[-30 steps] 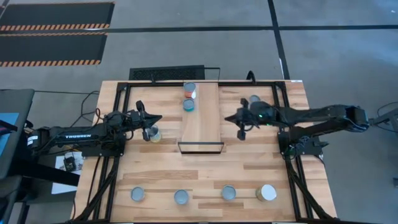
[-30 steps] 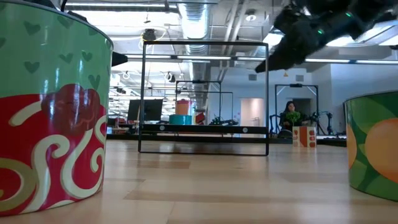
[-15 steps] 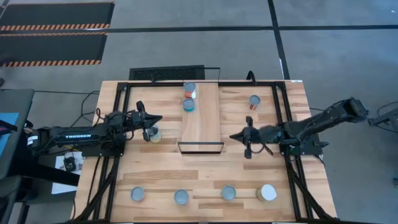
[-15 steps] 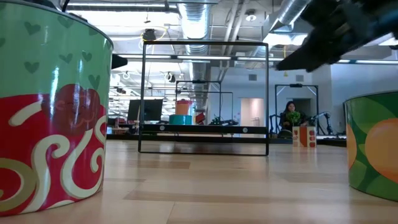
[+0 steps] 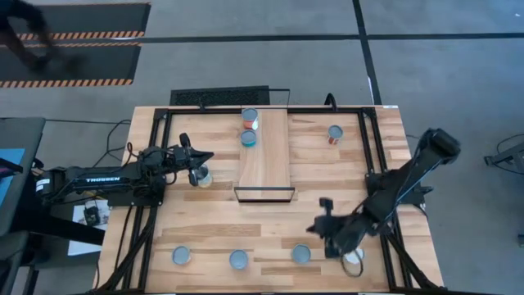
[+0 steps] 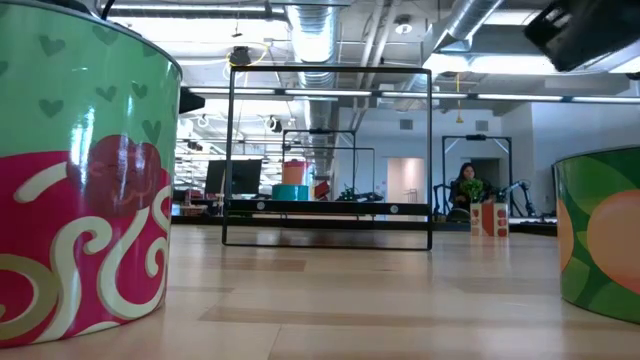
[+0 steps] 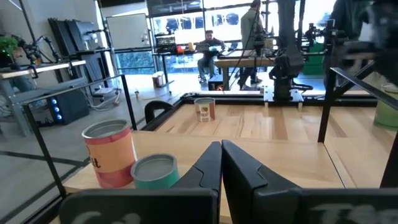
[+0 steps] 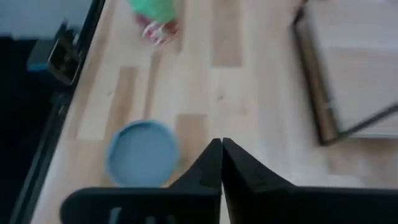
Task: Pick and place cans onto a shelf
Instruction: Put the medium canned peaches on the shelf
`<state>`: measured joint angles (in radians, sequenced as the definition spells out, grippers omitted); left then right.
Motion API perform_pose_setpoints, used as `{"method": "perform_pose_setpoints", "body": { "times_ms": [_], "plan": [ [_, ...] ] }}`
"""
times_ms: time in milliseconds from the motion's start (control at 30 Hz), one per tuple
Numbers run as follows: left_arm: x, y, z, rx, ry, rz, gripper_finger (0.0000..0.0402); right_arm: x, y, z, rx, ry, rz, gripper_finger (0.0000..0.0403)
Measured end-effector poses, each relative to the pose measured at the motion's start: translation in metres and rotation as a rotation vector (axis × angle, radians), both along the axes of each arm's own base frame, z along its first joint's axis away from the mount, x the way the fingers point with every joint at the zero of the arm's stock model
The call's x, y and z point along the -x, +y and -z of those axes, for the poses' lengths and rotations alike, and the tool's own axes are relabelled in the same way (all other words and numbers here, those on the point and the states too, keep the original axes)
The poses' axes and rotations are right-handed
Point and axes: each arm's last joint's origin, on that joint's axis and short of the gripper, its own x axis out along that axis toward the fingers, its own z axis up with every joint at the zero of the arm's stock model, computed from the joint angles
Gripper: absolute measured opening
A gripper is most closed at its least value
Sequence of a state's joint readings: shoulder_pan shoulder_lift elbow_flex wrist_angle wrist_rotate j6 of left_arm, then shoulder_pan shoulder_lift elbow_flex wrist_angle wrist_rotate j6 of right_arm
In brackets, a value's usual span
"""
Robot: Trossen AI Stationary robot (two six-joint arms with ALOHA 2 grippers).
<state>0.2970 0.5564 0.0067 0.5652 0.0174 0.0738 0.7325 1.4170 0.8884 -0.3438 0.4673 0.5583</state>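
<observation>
The shelf (image 5: 264,156) stands mid-table. An orange can (image 5: 250,118) and a teal can (image 5: 248,138) stand on its far left part, also seen as the orange can (image 7: 111,152) and teal can (image 7: 154,171). My right gripper (image 5: 312,230) hovers shut over the near right of the table, slanting down. A silver-topped can (image 5: 301,254) stands just nearside of it, shown as the can (image 8: 143,152). My left gripper (image 5: 210,156) waits shut and level, left of the shelf. A yellowish can (image 5: 201,176) stands on the table beside it.
Along the near edge stand two more cans (image 5: 181,256) (image 5: 238,260) and a white-lidded can (image 5: 353,256), which my right arm partly covers. A red can (image 5: 334,133) stands far right. A black frame (image 5: 372,147) rims the table. Two big cans (image 6: 80,180) (image 6: 600,235) flank the low view.
My right gripper has swung from beside the shelf's right side toward the table's near edge. It has tipped further downward and now hangs over the near row of cans. My left arm has kept still.
</observation>
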Motion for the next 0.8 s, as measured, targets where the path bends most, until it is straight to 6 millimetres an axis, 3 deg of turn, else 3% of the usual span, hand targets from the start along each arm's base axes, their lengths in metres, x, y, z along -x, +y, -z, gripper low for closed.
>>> {"method": "perform_pose_setpoints", "body": {
  "times_ms": [300,467,633,800],
  "plan": [
    [0.0,0.0,0.005,0.047,0.045,0.012,0.0002,-0.024,0.059,0.008,0.031,0.214,-0.082,0.0129],
    [0.0,0.0,0.011,0.068,0.094,0.011,0.0002,-0.034,0.082,0.025,0.061,0.307,-0.129,0.0163],
    [0.0,0.0,0.011,0.077,0.096,0.011,0.0002,-0.043,0.09,0.041,0.146,0.366,-0.142,0.0162],
    [0.0,0.0,0.011,0.099,0.086,0.01,0.0002,-0.052,0.09,0.047,0.206,0.392,-0.15,0.0116]
  ]
}}
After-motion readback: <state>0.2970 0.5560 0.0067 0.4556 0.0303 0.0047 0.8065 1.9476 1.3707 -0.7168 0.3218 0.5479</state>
